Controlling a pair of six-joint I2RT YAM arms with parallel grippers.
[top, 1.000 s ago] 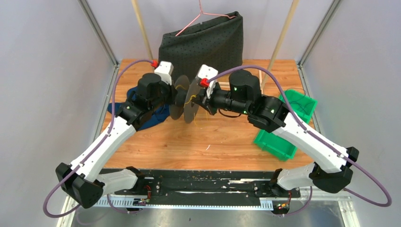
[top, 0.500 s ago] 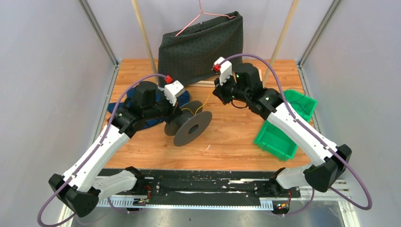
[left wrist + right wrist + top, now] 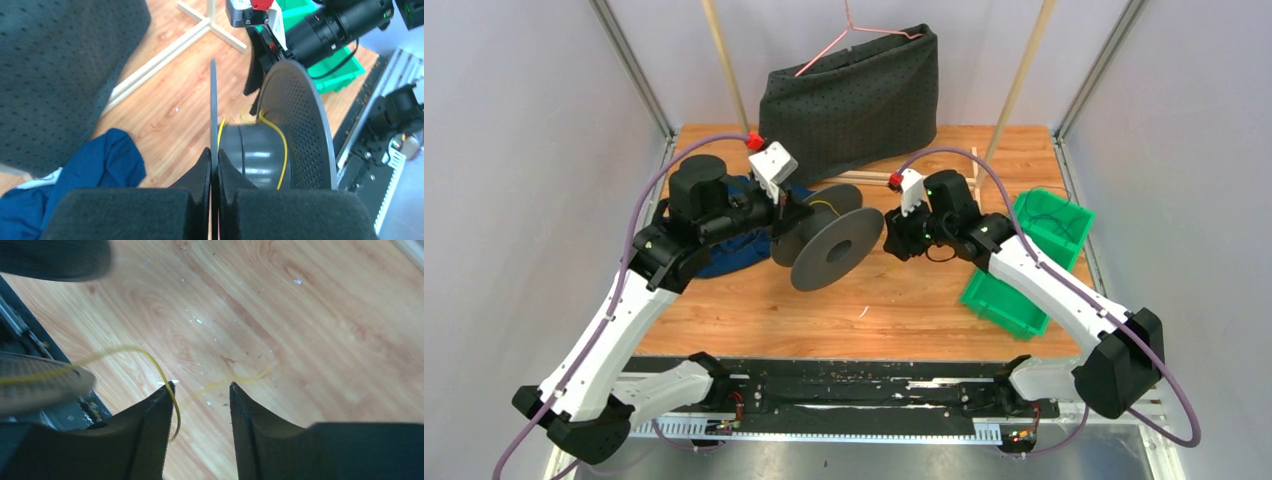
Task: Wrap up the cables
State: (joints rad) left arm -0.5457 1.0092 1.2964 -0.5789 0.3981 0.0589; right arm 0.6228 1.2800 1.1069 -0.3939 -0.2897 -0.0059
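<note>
Wood worktop [image 3: 904,300] lies under a dark spool [image 3: 829,245]. The left tool [image 3: 213,155] is pressed together on the spool's left disc, pinching its edge. The thin yellow cable [image 3: 286,150] loops round the spool's core. Its loose end trails off the spool's right side and runs between the fingers of the right tool [image 3: 200,390], which is spread wide and not squeezing it. I think the cable is very light, soft and floppy. It could slip or tangle, so it is best pinched gently, close to the spool. A second ago the right tool was up high beside the spool. Now it is low, just beside the spool's right disc.
</note>
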